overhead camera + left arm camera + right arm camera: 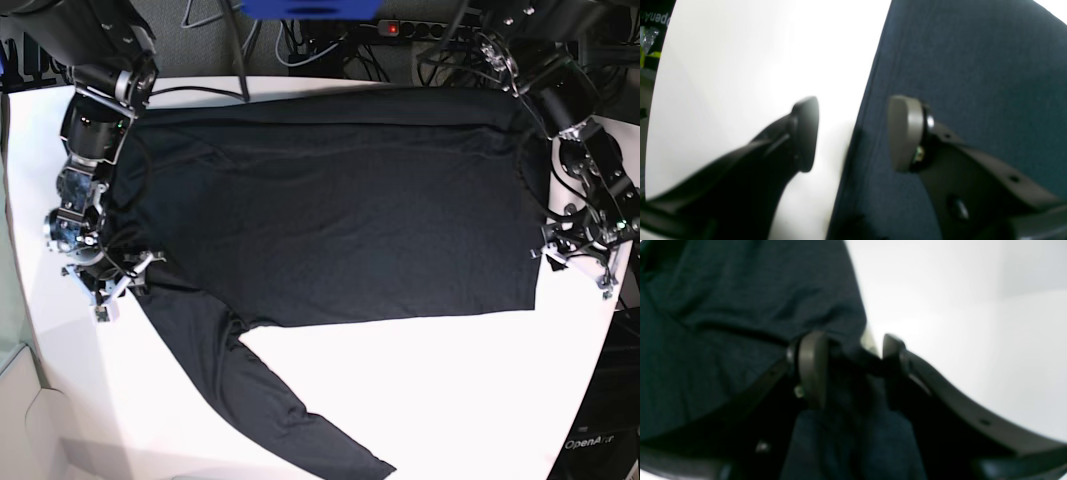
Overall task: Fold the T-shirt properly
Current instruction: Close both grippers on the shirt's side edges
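My right pincer is part open around the T-shirt; my left pincer gapes astride its hem. Risk: thin knit slipping, skewing the fold.

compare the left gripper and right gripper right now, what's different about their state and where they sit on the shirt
The left gripper is open, its fingers straddling the T-shirt edge with nothing pinched; the right gripper is part open around a bunched fold of fabric. In the base view the left gripper is at the shirt's right edge, while the right gripper is at its left edge, near where the sleeve starts. Both sit over the white table, at the garment's border.
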You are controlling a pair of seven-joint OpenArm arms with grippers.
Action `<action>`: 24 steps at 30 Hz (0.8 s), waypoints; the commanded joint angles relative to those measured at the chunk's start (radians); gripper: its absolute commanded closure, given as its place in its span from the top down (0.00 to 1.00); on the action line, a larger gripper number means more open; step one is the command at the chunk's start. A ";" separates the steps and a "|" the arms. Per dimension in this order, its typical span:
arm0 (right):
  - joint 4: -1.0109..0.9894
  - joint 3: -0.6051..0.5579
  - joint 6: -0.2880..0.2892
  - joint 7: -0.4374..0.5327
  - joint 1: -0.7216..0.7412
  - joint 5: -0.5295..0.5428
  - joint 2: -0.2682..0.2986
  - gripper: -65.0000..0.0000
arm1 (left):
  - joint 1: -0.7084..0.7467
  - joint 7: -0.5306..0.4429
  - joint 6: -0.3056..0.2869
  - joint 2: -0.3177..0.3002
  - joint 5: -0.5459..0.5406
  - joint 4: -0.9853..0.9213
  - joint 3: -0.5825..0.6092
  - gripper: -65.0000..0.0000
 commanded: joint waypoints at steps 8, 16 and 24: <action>0.014 0.001 0.001 0.022 0.021 0.013 0.012 0.17 | -0.048 -0.014 -0.001 -0.015 -0.007 0.007 0.003 0.50; 0.022 0.001 0.001 0.025 0.019 0.013 0.012 0.00 | -0.097 -0.014 -0.001 -0.015 -0.007 0.007 0.002 0.50; 0.022 0.003 0.001 0.101 -0.010 0.010 0.012 0.00 | -0.105 -0.141 -0.001 -0.006 -0.007 -0.013 0.003 0.51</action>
